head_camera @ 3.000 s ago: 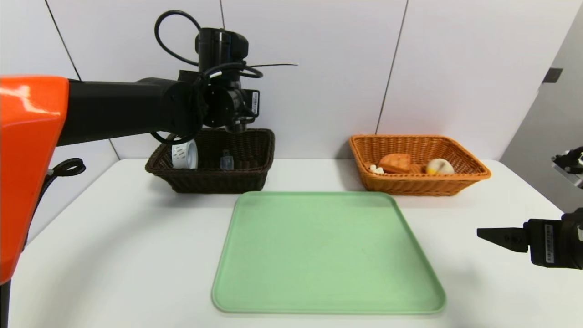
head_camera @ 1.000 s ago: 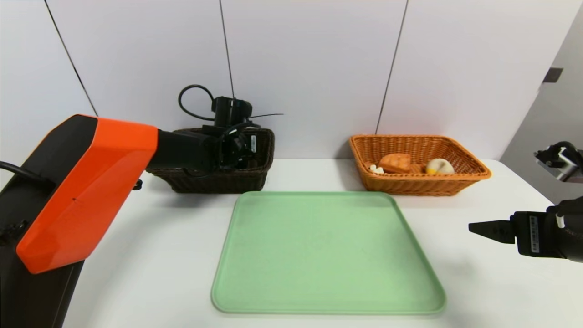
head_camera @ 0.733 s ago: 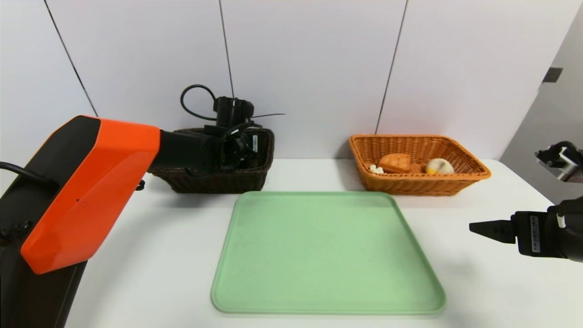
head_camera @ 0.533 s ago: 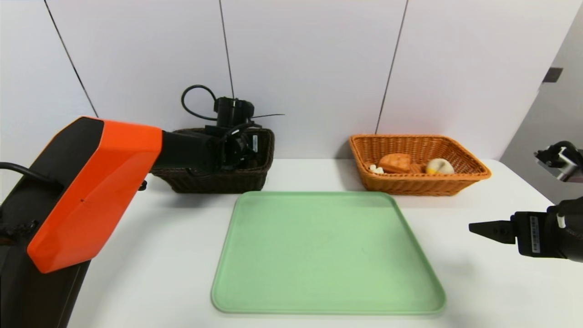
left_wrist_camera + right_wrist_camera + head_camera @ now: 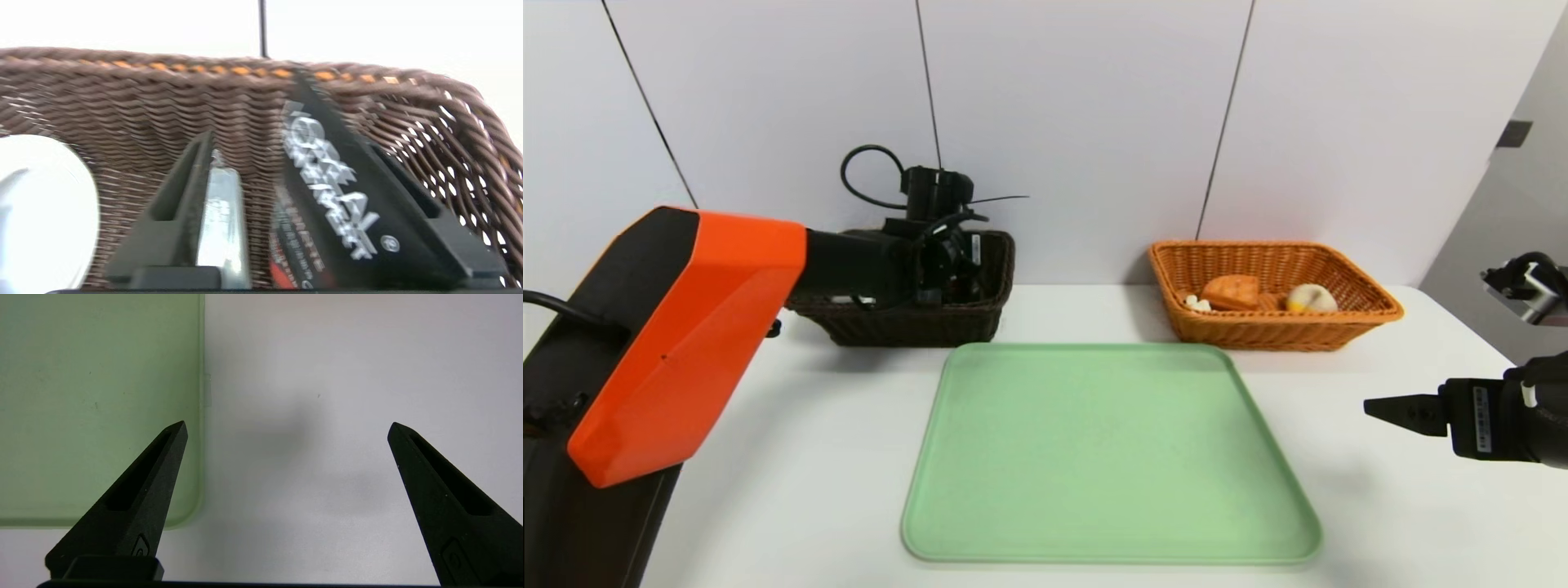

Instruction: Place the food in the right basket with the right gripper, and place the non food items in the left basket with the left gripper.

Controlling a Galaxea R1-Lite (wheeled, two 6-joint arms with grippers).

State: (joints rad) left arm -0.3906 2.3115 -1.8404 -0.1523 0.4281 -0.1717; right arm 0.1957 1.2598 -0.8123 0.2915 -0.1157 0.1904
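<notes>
1. L gripper (image 5: 286, 171) inside dark brown basket (image 5: 907, 322), jaws spread; black tube (image 5: 322, 196) lies between them, grip unclear; tape roll (image 5: 45, 212) cut off at edge
2. R gripper (image 5: 288, 428) jaws wide apart, empty, over white table (image 5: 1380, 523) beside green tray (image 5: 1107, 457)
3. Waffle slice (image 5: 1232, 292) & bun (image 5: 1311, 299) in orange basket (image 5: 1274, 331); white wall behind

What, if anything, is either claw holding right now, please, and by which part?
Nothing is gripped. The left claw stands open inside the dark brown woven wicker basket, with the dark cone-shaped tube loose between its fingers. The right claw is open and empty.
</notes>
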